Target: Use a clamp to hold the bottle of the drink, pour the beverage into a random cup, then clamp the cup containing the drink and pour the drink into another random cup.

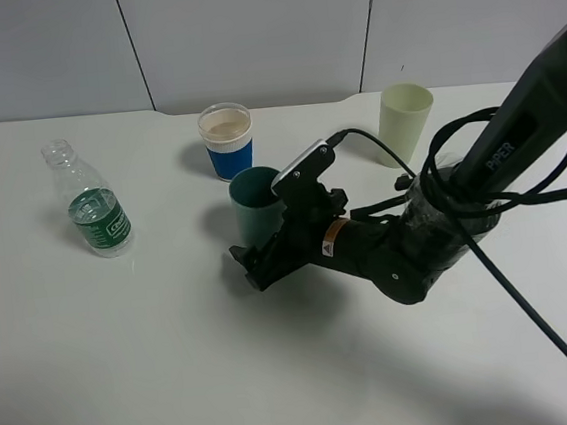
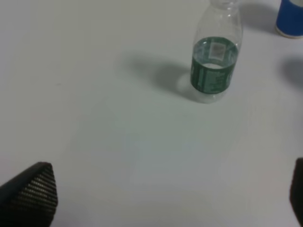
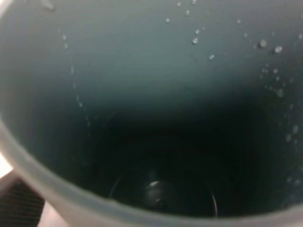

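Right arm [image 1: 407,246] lies across frame centre, blocking passage there; dark green cup [image 1: 255,200] sits at its gripper [image 1: 253,261]. Blue cup [image 1: 228,142] just behind, pale cup [image 1: 406,123] upper right, bottle [image 1: 89,199] at left. Open tabletop [image 1: 159,375] along lower left and between bottle and cups

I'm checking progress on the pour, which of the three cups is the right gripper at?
The dark teal cup, in the middle of the table; the right gripper is against it. The blue-and-white cup and the pale green cup stand apart behind it.
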`<control>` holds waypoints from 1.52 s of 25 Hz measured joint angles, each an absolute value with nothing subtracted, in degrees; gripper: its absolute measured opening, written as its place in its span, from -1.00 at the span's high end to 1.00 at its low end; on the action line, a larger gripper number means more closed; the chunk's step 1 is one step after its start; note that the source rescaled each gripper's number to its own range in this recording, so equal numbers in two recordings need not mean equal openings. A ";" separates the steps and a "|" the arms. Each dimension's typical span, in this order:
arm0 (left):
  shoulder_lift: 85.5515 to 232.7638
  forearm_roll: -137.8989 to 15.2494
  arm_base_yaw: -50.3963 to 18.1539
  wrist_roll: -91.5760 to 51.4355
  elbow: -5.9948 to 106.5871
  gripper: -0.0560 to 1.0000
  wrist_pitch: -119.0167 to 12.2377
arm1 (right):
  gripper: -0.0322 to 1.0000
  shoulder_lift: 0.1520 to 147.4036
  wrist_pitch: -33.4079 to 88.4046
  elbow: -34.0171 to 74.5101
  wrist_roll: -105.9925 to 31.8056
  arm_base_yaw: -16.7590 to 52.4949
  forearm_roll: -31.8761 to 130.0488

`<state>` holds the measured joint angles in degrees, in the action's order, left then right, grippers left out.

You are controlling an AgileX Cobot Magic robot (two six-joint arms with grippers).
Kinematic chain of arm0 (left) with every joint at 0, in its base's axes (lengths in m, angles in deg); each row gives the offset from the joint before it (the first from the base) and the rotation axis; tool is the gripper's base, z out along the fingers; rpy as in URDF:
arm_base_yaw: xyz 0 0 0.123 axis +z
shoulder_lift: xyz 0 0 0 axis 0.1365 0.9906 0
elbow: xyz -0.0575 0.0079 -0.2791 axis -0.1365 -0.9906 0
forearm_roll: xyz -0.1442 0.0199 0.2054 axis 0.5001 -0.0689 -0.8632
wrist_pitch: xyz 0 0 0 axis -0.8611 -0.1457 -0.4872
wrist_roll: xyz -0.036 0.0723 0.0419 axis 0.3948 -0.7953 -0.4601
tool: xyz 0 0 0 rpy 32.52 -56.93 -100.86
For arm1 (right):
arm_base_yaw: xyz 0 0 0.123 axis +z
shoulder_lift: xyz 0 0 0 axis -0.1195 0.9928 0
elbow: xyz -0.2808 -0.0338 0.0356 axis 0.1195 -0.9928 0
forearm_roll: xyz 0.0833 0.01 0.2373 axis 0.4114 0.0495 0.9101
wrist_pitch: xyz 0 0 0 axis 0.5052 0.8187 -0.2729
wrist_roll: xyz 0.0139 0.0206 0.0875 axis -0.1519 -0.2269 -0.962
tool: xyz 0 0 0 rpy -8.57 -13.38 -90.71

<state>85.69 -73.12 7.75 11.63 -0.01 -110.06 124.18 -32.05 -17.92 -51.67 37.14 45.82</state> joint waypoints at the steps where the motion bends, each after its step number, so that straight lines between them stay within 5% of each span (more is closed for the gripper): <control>1: 85.69 -73.12 7.75 11.63 -0.01 -1.00 -110.06 | -0.73 124.18 -32.05 -18.16 -51.67 37.14 45.76; 8: 85.69 -73.12 7.75 11.63 -0.01 -1.00 -110.06 | -0.98 119.59 -25.92 -18.28 -51.67 37.14 45.63; 17: 85.69 -73.12 7.75 11.63 -0.01 -1.00 -110.06 | -1.00 97.42 -1.26 -18.48 -51.66 37.14 49.93; 25: 85.69 -73.12 7.75 11.63 -0.01 -1.00 -110.06 | -1.00 84.15 2.66 -18.37 -49.23 35.14 50.65; 38: 85.69 -73.12 7.75 11.63 -0.01 -1.00 -110.06 | -1.00 73.09 10.55 -18.37 -48.94 8.95 50.76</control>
